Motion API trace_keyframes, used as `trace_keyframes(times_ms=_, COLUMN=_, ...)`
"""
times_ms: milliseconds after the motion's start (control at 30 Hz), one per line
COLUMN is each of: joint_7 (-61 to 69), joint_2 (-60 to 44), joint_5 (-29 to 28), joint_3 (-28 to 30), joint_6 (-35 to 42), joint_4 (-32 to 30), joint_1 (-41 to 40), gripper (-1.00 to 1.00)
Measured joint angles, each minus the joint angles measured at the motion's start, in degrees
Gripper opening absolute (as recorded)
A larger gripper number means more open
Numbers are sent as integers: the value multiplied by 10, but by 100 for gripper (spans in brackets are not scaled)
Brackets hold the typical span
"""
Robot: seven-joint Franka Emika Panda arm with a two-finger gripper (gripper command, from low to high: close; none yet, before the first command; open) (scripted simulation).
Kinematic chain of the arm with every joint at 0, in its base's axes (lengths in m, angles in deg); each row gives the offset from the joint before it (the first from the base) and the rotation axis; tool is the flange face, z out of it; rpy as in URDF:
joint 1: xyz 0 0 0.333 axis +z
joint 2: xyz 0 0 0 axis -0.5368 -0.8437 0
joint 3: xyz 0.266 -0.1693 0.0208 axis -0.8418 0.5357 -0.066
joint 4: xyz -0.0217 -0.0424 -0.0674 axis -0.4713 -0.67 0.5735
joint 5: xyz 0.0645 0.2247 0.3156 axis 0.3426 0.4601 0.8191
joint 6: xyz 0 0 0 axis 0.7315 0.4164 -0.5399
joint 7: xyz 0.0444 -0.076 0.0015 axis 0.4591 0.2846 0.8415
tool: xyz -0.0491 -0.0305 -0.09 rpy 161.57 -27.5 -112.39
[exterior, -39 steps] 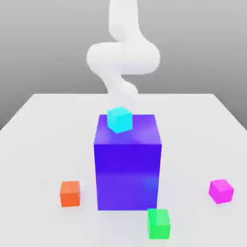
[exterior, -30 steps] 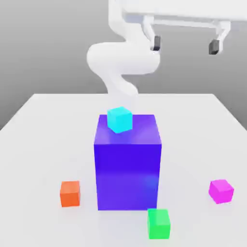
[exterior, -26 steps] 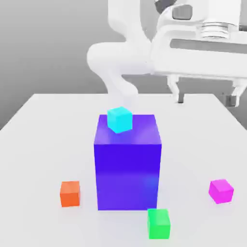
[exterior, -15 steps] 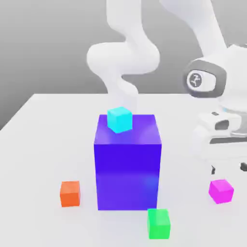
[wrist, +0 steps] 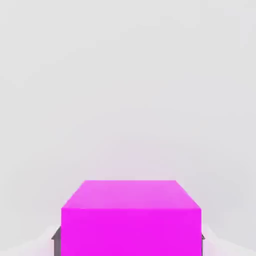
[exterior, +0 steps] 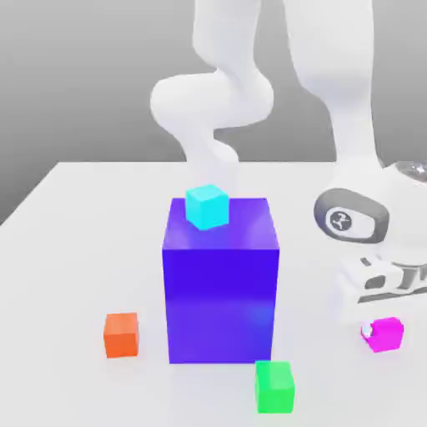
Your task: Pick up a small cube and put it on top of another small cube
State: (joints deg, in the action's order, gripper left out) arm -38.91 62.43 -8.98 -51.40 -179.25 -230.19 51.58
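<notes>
Magenta is the small cube (exterior: 384, 334) at the lower right of the exterior view, resting on the white table (exterior: 75, 250). The gripper (exterior: 385, 321) is low over it, and the hand view shows the cube (wrist: 131, 217) between dark fingertips (wrist: 56, 237) at its two sides; whether they press it cannot be told. A large blue block (exterior: 221, 279) stands at the centre with a cyan cube (exterior: 207, 206) on top. An orange cube (exterior: 122, 334) lies at the lower left, a green cube (exterior: 274, 386) at the bottom centre.
</notes>
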Motion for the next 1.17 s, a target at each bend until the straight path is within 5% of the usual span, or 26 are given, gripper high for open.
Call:
trace_keyframes(times_ms=300, joint_7=117, joint_2=114, joint_5=137, joint_3=-112, joint_6=77, joint_4=-30, joint_1=-90, gripper=-100)
trace_keyframes(times_ms=600, joint_7=214, joint_2=189, joint_5=266, joint_3=-17, joint_6=159, joint_4=-5, joint_1=-254, gripper=-100)
trace_keyframes(times_ms=767, joint_7=162, joint_2=111, joint_5=214, joint_3=16, joint_6=92, joint_4=0, joint_1=-241, gripper=-100)
trace_keyframes(times_ms=800, joint_7=154, joint_2=97, joint_5=204, joint_3=23, joint_6=79, joint_4=1, joint_1=-236, gripper=100)
trace_keyframes(times_ms=1000, joint_7=150, joint_2=89, joint_5=199, joint_3=26, joint_6=73, joint_4=1, joint_1=-234, gripper=100)
trace_keyframes(times_ms=1167, joint_7=191, joint_2=166, joint_5=256, joint_3=7, joint_6=141, joint_4=-4, joint_1=-242, gripper=100)
